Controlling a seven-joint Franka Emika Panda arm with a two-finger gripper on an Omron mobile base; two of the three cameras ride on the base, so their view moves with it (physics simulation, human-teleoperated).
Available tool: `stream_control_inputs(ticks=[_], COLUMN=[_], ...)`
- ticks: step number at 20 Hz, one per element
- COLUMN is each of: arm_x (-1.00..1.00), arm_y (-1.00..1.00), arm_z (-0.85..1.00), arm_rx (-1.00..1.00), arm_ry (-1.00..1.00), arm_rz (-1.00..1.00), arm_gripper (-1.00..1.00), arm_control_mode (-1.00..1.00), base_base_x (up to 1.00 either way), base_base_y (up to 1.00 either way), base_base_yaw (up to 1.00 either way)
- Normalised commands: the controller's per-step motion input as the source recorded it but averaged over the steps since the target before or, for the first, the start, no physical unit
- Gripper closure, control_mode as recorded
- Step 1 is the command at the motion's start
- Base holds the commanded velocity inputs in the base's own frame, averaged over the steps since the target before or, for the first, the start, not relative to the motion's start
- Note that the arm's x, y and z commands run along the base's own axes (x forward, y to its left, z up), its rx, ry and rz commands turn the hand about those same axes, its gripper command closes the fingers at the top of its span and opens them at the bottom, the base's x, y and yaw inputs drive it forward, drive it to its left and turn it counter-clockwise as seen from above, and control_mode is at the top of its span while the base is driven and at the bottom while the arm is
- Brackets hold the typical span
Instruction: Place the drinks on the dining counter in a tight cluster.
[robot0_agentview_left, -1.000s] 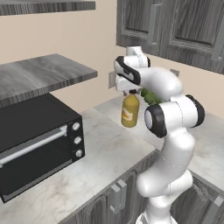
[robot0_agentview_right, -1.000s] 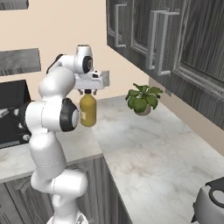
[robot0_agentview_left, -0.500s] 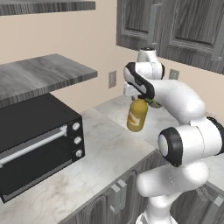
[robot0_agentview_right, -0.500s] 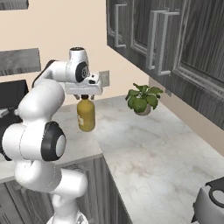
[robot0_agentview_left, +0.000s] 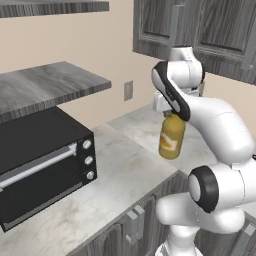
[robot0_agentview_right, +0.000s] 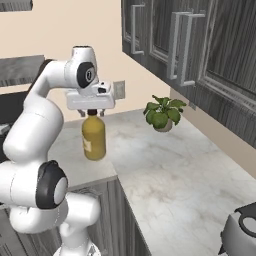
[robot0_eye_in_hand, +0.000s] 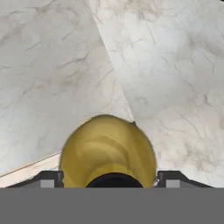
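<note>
In the left base view, the hand (robot0_agentview_left: 172, 113) is gripping the neck of the amber juice jug (robot0_agentview_left: 171, 136), which is hanging upright above the marble worktop (robot0_agentview_left: 125, 165), right of the black oven (robot0_agentview_left: 40, 165). In the right base view, the jug (robot0_agentview_right: 93, 138) is hanging under the hand (robot0_agentview_right: 91, 113), left of a potted plant (robot0_agentview_right: 162, 113). In the hand view, the fingertips (robot0_eye_in_hand: 51, 178) are flanking the jug's (robot0_eye_in_hand: 107, 153) shoulders, over the worktop (robot0_eye_in_hand: 166, 65).
</note>
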Motion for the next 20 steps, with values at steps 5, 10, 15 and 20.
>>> stream_control_inputs(ticks=[5, 10, 15, 20], arm_x=[-0.88, -0.37, 0.00, -0.13], arm_y=[0.00, 0.00, 0.00, 0.00], arm_z=[0.37, 0.01, 0.00, 0.00], arm_rx=[-0.01, 0.00, 0.00, 0.00], arm_ry=[0.05, 0.00, 0.00, 0.00], arm_rz=[0.11, 0.07, 0.00, 0.00], arm_gripper=[1.00, 1.00, 1.00, 1.00], arm_control_mode=[-1.00, -1.00, -1.00, 1.00], base_base_x=[0.00, 0.00, 0.00, -0.10], base_base_y=[0.00, 0.00, 0.00, 0.00], base_base_yaw=[0.00, 0.00, 0.00, 0.00])
